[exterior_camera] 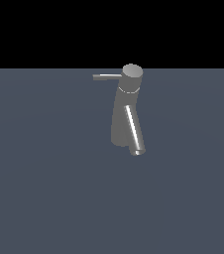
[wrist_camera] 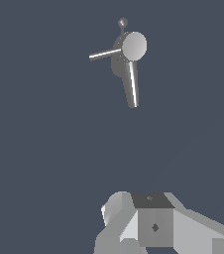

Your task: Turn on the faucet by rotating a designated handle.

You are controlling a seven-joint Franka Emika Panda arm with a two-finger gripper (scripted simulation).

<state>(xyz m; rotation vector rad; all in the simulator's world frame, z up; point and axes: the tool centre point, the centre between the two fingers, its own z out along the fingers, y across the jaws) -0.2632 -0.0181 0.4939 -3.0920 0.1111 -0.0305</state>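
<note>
Grey metal faucet [exterior_camera: 125, 111] stands upright, its handle [exterior_camera: 106, 76] pointing toward the exterior view's left; gripper [wrist_camera: 156, 225] well apart, finger state indiscernible.

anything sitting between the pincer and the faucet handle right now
Nothing. In the wrist view the stretch from the pincer to the faucet and its handle is bare grey surface. The exterior view shows no pincer.

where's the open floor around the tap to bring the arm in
Bare floor lies all around the faucet. Widest patches: in front of the spout, and under the handle on the exterior view's left. Nothing crowds it. The gripper is well clear.
</note>
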